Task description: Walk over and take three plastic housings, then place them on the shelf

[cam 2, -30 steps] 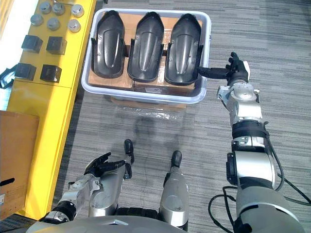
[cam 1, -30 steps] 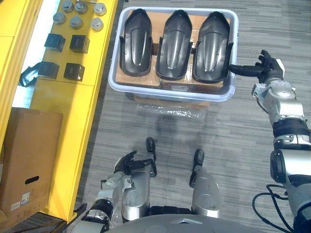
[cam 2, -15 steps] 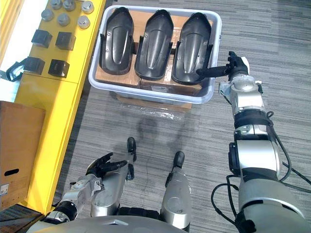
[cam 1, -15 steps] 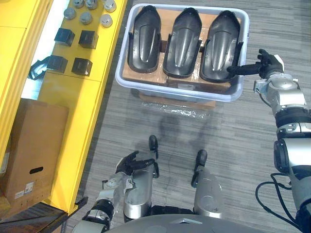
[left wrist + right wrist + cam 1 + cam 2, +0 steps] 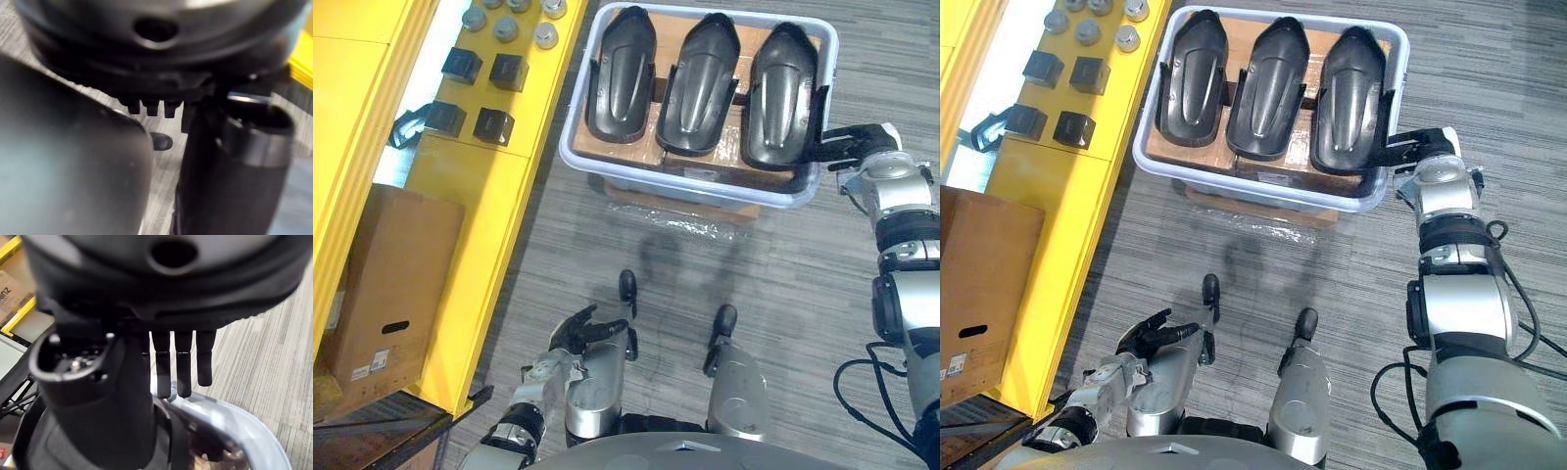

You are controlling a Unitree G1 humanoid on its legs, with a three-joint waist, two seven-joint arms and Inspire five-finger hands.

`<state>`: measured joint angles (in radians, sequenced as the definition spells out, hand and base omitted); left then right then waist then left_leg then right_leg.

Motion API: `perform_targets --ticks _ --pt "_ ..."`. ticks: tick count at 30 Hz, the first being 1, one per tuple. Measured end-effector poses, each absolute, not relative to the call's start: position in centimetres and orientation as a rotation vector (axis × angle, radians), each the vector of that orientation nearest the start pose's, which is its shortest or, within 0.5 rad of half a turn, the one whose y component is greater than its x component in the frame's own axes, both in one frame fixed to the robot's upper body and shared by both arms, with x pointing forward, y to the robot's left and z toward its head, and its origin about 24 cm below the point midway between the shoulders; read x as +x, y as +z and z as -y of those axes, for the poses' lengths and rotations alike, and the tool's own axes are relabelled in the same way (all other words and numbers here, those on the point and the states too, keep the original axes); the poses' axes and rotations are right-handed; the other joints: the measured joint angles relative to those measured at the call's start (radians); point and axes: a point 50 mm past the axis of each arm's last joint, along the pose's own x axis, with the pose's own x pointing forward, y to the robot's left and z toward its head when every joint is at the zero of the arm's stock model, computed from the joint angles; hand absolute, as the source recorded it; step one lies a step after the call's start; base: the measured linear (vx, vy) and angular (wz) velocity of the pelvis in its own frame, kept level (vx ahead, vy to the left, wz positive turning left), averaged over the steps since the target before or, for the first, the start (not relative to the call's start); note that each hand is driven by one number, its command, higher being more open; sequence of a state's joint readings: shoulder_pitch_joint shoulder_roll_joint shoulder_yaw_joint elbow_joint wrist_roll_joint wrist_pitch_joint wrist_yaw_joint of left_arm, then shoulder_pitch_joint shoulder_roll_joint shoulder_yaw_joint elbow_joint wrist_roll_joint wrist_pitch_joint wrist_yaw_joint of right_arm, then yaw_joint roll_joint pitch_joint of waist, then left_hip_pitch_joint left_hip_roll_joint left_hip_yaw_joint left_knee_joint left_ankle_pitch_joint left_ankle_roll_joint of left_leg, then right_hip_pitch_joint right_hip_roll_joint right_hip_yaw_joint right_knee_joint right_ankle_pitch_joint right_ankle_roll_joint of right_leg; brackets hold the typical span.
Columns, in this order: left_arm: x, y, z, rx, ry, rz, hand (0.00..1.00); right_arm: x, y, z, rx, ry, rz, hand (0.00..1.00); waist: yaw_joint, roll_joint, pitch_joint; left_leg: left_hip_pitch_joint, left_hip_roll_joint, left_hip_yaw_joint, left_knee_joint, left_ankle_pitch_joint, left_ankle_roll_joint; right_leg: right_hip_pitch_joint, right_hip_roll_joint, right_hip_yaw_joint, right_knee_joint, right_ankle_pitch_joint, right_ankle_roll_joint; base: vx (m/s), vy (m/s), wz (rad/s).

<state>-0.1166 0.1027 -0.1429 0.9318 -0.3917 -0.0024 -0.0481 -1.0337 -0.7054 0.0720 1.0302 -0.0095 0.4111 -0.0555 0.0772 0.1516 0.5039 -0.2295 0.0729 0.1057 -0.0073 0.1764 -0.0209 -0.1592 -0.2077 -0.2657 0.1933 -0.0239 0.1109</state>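
Three housings (image 5: 703, 69) in bin (image 5: 685, 184), right hand (image 5: 850, 145) alongside

Top of the frame: the three housings (image 5: 702, 78) show as dark moulded plastic, smooth, with a soft sheen along their ridges. The tub (image 5: 685, 183) round them is pale plastic with a glossy rim. The cardboard sheet (image 5: 641, 154) under them is matt brown, like the cardboard box (image 5: 382, 284) at lower left. The shelf (image 5: 475, 225) is smooth painted yellow, and the caps (image 5: 546, 35) on it gleam like metal. The carpet (image 5: 803, 284) is grey and ribbed.
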Motion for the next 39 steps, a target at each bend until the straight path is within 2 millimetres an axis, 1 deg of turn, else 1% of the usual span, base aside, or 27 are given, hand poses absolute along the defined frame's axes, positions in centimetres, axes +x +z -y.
perform_targets --ticks 3,9,13,14,19,22,26,28,30,33,34,36,39 --pt "19.3 -12.3 -15.9 -0.212 0.015 -0.822 1.0 37.3 17.5 33.5 -0.525 -0.486 -0.404 0.0 -0.001 0.0 0.0 0.004 0.0 0.001 -0.004 0.002 -0.001 0.0 0.0 0.0 0.002 -0.002 0.0 0.0 0.0 0.0" --pt "19.2 -12.4 -15.9 -0.241 0.029 -0.827 1.0 37.2 17.3 33.5 -0.519 -0.479 -0.413 0.0 0.001 0.003 0.0 0.018 0.002 -0.001 -0.02 0.011 -0.004 -0.001 -0.001 -0.002 0.026 -0.017 -0.001 0.02 -0.033 0.02" --pt "19.1 -12.4 -16.0 -0.25 0.038 -0.832 1.0 37.0 16.8 33.7 -0.524 -0.484 -0.423 0.0 0.003 0.003 0.0 0.03 0.0 -0.004 -0.038 0.019 -0.009 -0.002 -0.005 -0.006 0.043 -0.03 -0.002 0.01 -0.036 0.04" --pt "19.1 -12.4 -16.0 -0.25 0.038 -0.831 1.0 37.0 16.6 33.8 -0.526 -0.486 -0.425 0.0 0.003 0.003 0.0 0.03 -0.001 -0.004 -0.039 0.023 -0.004 -0.004 -0.006 -0.006 0.048 -0.032 -0.002 0.02 -0.04 0.02" --pt "19.0 -12.5 -16.0 -0.249 0.044 -0.831 1.0 36.5 16.0 34.3 -0.526 -0.537 -0.42 0.0 0.002 0.003 0.0 0.048 -0.002 -0.003 -0.07 0.041 -0.004 -0.004 -0.007 -0.004 0.051 -0.033 -0.002 0.03 -0.036 -0.01" --pt "18.9 -12.4 -16.1 -0.247 0.055 -0.814 1.0 36.4 16.1 34.6 -0.542 -0.601 -0.386 0.0 0.002 0.002 0.0 0.063 -0.002 0.0 -0.074 0.041 -0.004 0.007 -0.007 -0.002 0.049 -0.034 -0.002 0.03 -0.036 -0.02" --pt "18.7 -12.1 -16.2 -0.242 0.079 -0.761 1.0 36.1 17.0 35.0 -0.551 -0.72 -0.277 0.0 -0.001 0.001 0.001 0.067 0.0 0.005 -0.074 0.041 -0.005 0.009 -0.004 0.0 0.047 -0.034 -0.001 0.02 -0.038 -0.03" --pt "18.8 -12.0 -16.2 -0.239 0.098 -0.737 1.0 35.9 17.5 34.9 -0.589 -0.764 -0.201 0.0 -0.003 0.0 0.002 0.072 0.003 0.007 -0.074 0.041 -0.005 0.014 -0.002 0.0 0.045 -0.034 -0.001 0.02 -0.042 -0.02" --pt "18.8 -11.4 -16.1 -0.242 0.113 -0.686 1.0 35.6 18.0 34.7 -0.622 -0.809 -0.115 0.0 -0.008 -0.003 0.002 0.09 0.004 0.01 -0.075 0.041 -0.005 0.032 -0.001 0.0 0.043 -0.034 -0.001 0.03 -0.035 -0.01" --pt "19.1 -10.5 -15.9 -0.269 0.135 -0.625 1.0 35.4 18.1 34.2 -0.694 -0.833 -0.035 0.0 -0.018 -0.008 0.002 0.107 0.005 0.01 -0.075 0.037 -0.011 0.05 0.001 -0.002 0.032 -0.036 -0.001 0.0 -0.011 0.0" --pt "19.4 -10.0 -15.7 -0.276 0.144 -0.59 1.0 35.4 18.2 33.7 -0.713 -0.837 0.006 0.0 -0.026 -0.012 0.003 0.112 0.005 0.009 -0.075 0.035 -0.013 0.06 0.0 -0.004 0.031 -0.036 -0.001 0.0 0.0 0.0" --pt "20.2 -8.9 -15.3 -0.276 0.133 -0.539 1.0 35.2 17.8 33.3 -0.739 -0.841 0.046 0.0 -0.03 -0.013 0.003 0.122 0.005 0.009 -0.076 0.035 -0.013 0.072 0.0 -0.006 0.03 -0.037 -0.001 0.02 -0.01 0.01" --pt "21.4 -6.4 -14.8 -0.311 0.132 -0.415 1.0 34.9 16.9 32.6 -0.77 -0.824 0.074 0.0 -0.034 -0.017 0.003 0.137 0.005 0.008 -0.076 0.034 -0.014 0.093 0.001 -0.012 0.029 -0.037 0.0 0.01 -0.012 0.05"
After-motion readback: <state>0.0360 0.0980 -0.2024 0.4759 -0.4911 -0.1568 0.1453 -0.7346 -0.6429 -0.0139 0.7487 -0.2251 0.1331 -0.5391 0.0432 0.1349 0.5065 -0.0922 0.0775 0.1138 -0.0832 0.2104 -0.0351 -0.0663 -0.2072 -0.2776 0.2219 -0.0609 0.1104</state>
